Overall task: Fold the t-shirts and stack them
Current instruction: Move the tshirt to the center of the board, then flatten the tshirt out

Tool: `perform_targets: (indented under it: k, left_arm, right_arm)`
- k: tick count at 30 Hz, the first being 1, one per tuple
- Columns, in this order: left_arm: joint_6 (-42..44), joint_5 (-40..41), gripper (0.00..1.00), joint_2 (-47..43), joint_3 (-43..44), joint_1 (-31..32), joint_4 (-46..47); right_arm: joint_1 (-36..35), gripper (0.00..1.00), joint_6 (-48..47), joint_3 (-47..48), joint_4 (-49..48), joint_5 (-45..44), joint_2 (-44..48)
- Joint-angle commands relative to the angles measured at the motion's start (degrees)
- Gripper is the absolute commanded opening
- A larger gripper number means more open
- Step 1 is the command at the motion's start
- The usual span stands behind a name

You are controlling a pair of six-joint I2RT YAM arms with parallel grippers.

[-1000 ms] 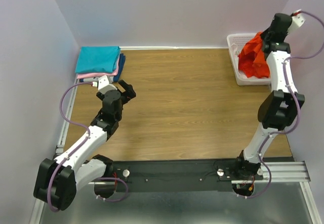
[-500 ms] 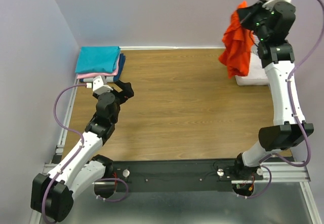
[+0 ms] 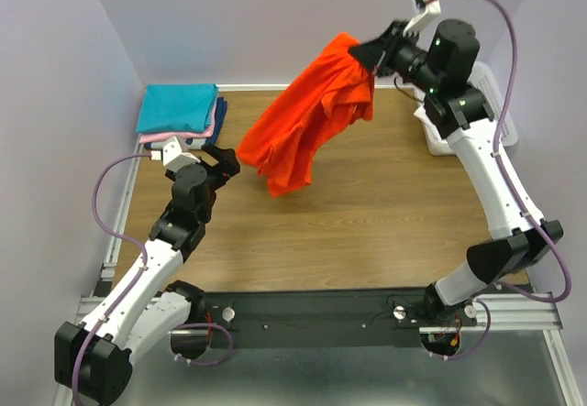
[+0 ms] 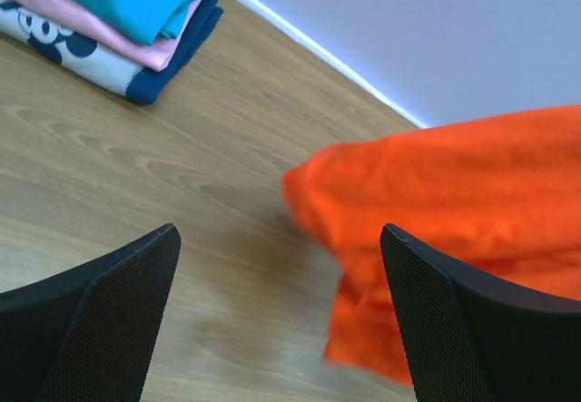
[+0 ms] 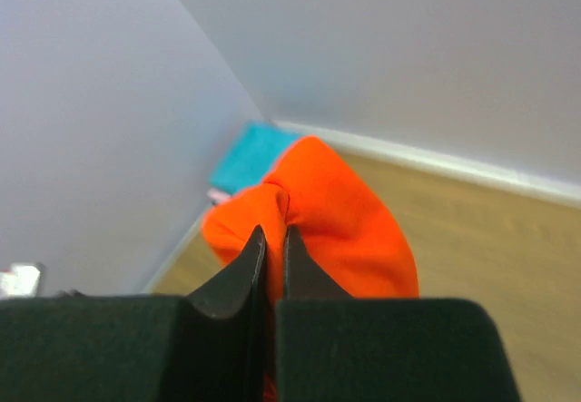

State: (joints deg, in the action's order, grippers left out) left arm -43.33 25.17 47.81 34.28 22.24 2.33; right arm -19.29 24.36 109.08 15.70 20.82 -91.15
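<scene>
Shirt (image 3: 307,126) soft, light, limp; dangles bunched above surface (image 3: 385,204). Right tool (image 3: 362,53) clenched on its top. Left tool (image 3: 225,160) released; best grab free lower corner.

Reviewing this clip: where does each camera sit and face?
Top external: above and behind the robot, looking down at the table; left arm and right arm show whole.
Left wrist: looks across the table at the folded stack and far wall; own open left gripper frames it.
Right wrist: looks along the shut right gripper toward the far-left corner.
Shared: all see the orange-red t-shirt the right gripper holds.
</scene>
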Motion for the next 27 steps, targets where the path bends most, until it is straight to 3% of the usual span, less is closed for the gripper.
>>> perform_targets:
  k: [1,2,3,6,7,10,16,24,27]
  left_arm:
    - [-3.95,2.78,0.98,0.79,0.61,-0.09,-5.13]
    - [-5.17,2.87,0.98,1.14,0.35,0.0,-6.01]
    - [-7.1,2.69,0.98,1.67,0.0,-0.09,-7.67]
    - [-9.22,0.15,0.98,2.37,-2.55,-0.09,-9.1]
    - [-9.23,-1.07,0.98,2.72,-3.6,-0.09,-8.92]
    - [-8.7,-6.08,0.98,3.34,-6.85,-0.09,-9.27]
    - [-5.63,-16.62,0.98,1.59,-11.6,0.61,-9.71]
    - [-6.76,-22.26,0.98,0.34,-13.89,12.46,-6.21]
    - [-8.69,-22.44,0.92,2.45,-14.42,14.4,-3.39]
  right_arm:
    - [0.22,0.09,-6.23,-15.09,1.08,-7.0,4.91]
    - [0.22,0.1,-6.69,-18.43,1.08,-9.72,5.89]
    - [0.3,0.17,-6.69,-26.21,1.08,-16.71,6.86]
    - [0.3,0.34,-4.86,-36.19,1.08,-26.68,9.06]
    - [0.3,0.56,-3.72,-41.18,1.08,-32.19,9.06]
    - [0.3,0.98,-1.95,-45.87,1.17,-37.42,9.15]
    - [0.22,1.0,7.71,-52.82,1.08,-43.14,15.47]
    - [0.3,1.0,13.34,-60.9,1.17,-48.5,21.37]
    - [0.3,1.0,13.96,-62.32,1.08,-48.51,22.77]
